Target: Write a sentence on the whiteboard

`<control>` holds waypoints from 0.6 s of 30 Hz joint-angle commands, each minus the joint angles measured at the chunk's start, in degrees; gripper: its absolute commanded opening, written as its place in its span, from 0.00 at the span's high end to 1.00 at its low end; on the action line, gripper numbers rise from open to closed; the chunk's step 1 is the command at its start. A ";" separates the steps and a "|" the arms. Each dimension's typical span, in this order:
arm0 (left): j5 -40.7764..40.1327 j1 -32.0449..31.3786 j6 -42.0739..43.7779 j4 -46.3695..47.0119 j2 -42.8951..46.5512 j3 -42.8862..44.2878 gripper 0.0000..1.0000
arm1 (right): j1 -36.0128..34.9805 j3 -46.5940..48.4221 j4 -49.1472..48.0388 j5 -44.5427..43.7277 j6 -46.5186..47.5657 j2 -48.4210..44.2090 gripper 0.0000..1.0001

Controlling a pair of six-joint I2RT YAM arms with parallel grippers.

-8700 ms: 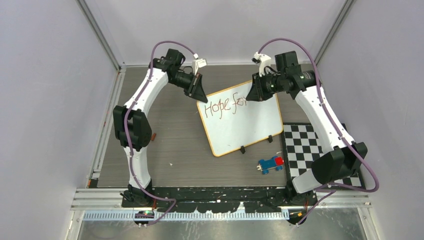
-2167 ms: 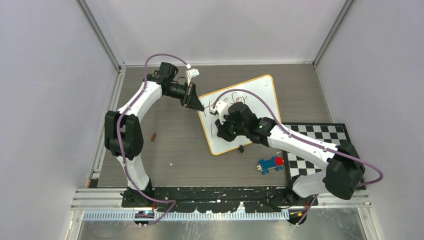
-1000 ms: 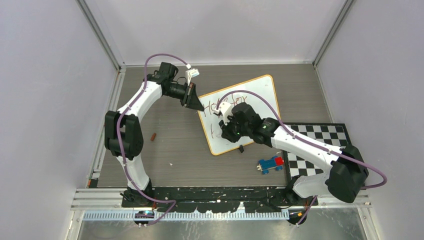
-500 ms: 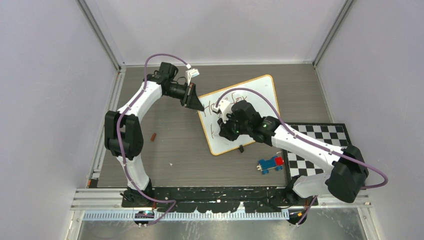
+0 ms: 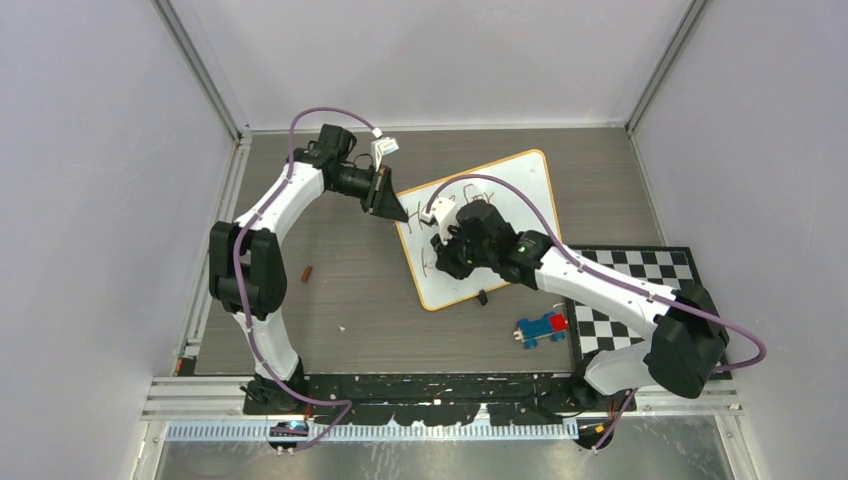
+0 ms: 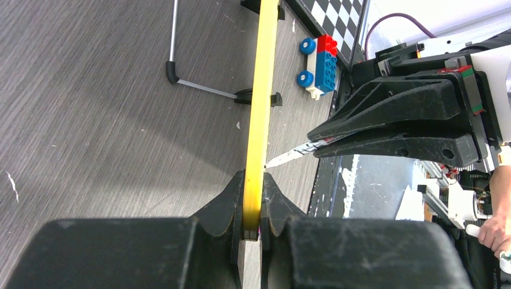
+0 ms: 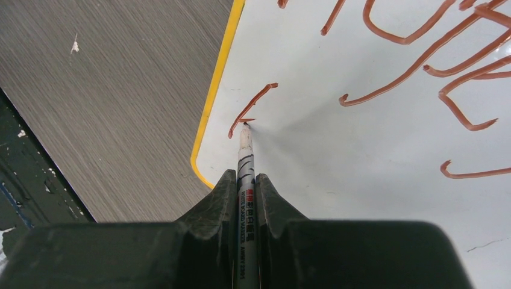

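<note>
From above, the whiteboard (image 5: 522, 185) lies tilted on the grey table, with the checkered mat (image 5: 612, 288) just beside its lower right corner and a blue-and-red brick toy car (image 5: 541, 327) near its lower edge. The left gripper (image 5: 393, 207) sits at the board's left corner. The right gripper (image 5: 444, 262) is over the lower left part of the board, hiding much of the sentence (image 5: 470, 192) – only bits of the top line show.

In the left wrist view, the left gripper's fingers (image 6: 234, 195) are pinched narrowly on the board's yellow rim, seen edge-on. A black clip (image 6: 260, 96) sits on that rim further along. The right gripper reaches in from the board's writing side with a marker (image 6: 289, 156).

In the right wrist view, the right gripper's jaws are clamped narrowly around the marker's barrel. Its tip touches the board at a short reddish stroke close to the left rim (the first mark of a second line). Larger reddish-brown letters run above it.
</note>
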State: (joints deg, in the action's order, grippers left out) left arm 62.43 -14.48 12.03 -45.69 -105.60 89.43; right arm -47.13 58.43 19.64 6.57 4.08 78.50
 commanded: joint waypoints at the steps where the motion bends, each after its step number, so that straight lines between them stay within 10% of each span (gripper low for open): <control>1: -4.49 0.24 1.50 0.89 1.19 -0.22 1.00 | -0.10 2.26 -2.86 -4.20 -0.63 -0.29 1.00; 18: -4.86 0.22 1.51 0.60 1.11 -0.13 1.00 | 2.24 0.78 -1.51 -3.86 -1.97 -2.74 1.00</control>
State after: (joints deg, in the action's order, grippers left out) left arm 62.17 -14.48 12.01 -45.69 -105.62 89.43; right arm -45.93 58.50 19.75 5.21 2.35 77.87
